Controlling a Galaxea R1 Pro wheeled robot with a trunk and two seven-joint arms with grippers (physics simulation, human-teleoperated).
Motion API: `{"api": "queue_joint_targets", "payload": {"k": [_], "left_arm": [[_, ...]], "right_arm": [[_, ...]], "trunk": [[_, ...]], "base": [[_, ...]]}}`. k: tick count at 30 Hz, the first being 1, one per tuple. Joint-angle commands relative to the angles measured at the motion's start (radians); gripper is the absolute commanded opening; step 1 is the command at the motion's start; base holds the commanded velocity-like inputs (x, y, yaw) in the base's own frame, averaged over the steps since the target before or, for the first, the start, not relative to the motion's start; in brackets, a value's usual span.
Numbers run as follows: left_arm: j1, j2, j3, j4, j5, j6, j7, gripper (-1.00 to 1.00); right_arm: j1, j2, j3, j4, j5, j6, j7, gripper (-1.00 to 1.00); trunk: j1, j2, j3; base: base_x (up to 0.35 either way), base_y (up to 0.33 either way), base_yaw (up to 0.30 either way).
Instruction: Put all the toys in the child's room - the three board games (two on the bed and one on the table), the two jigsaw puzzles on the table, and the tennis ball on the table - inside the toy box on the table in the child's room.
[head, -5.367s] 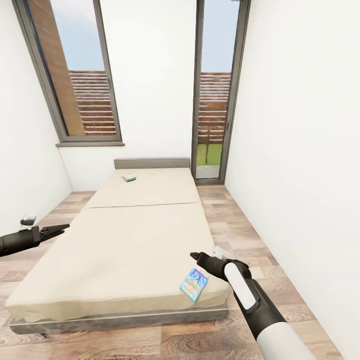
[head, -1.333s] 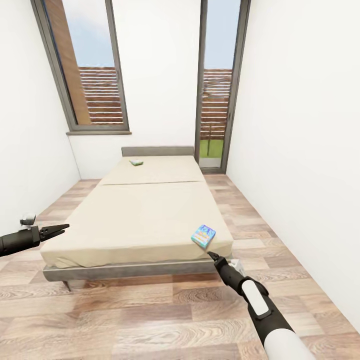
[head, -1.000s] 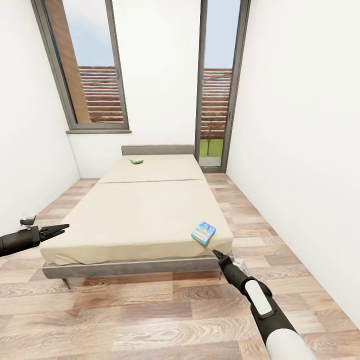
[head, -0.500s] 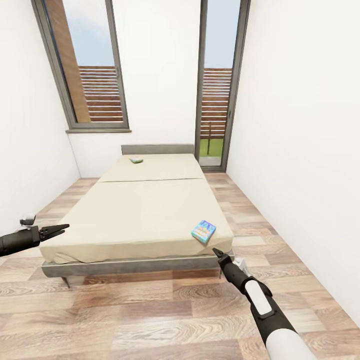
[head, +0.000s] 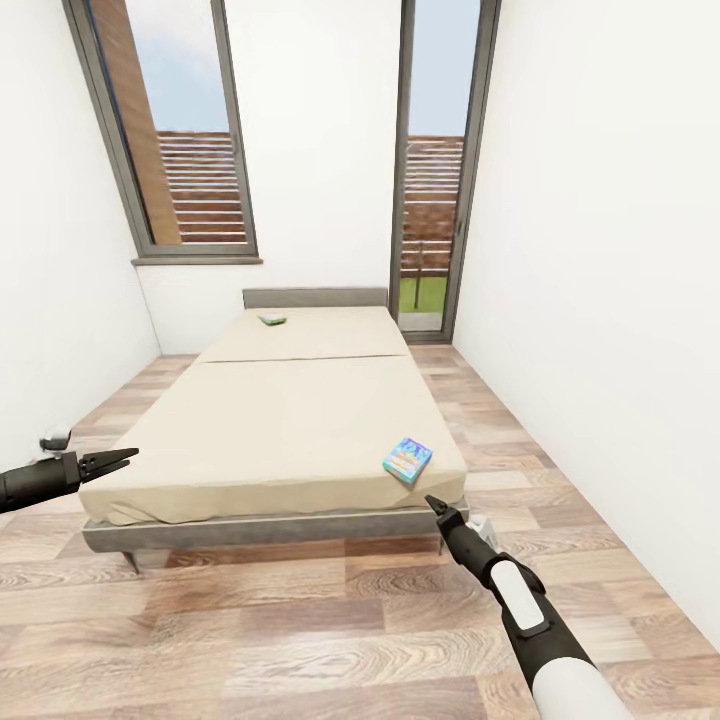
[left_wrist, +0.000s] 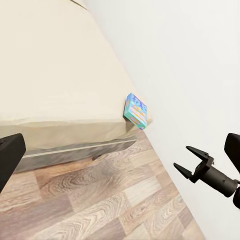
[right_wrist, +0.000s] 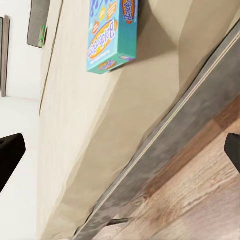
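Teal board game box (head: 407, 461) is seen at the bed's (head: 270, 440) near corner, at twelve o'clock of the open, empty right gripper (head: 436, 505), best closed across its short edges; left gripper (head: 118, 459) hangs empty.

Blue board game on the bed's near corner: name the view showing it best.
Right wrist view: the blue board game is close, its cover print visible. Head view and left wrist view show it small, on the bed.
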Motion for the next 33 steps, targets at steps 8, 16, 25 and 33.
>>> {"api": "queue_joint_targets", "payload": {"k": [8,16,25,33], "left_arm": [[0.000,0.000,0.000,0.000,0.001,0.010,-0.003,1.00],[0.000,0.000,0.000,0.000,0.001,0.010,-0.003,1.00],[0.000,0.000,-0.001,0.000,0.001,0.010,-0.003,1.00],[0.000,0.000,-0.001,0.000,0.001,0.010,-0.003,1.00]], "right_arm": [[-0.001,0.003,-0.006,0.001,-0.004,0.007,0.003,1.00],[-0.001,0.001,-0.006,0.002,-0.003,0.006,0.002,1.00],[-0.001,0.002,-0.005,0.006,-0.005,-0.044,0.004,1.00],[0.000,-0.002,-0.005,0.013,-0.004,-0.106,0.006,1.00]], "trunk": [[0.000,0.000,-0.001],[0.000,0.000,-0.001],[0.000,0.000,-0.001],[0.000,0.000,-0.001]], "base": [[0.000,0.000,0.000],[0.000,0.000,0.000],[0.009,0.000,0.000],[0.114,-0.045,0.000]]}}
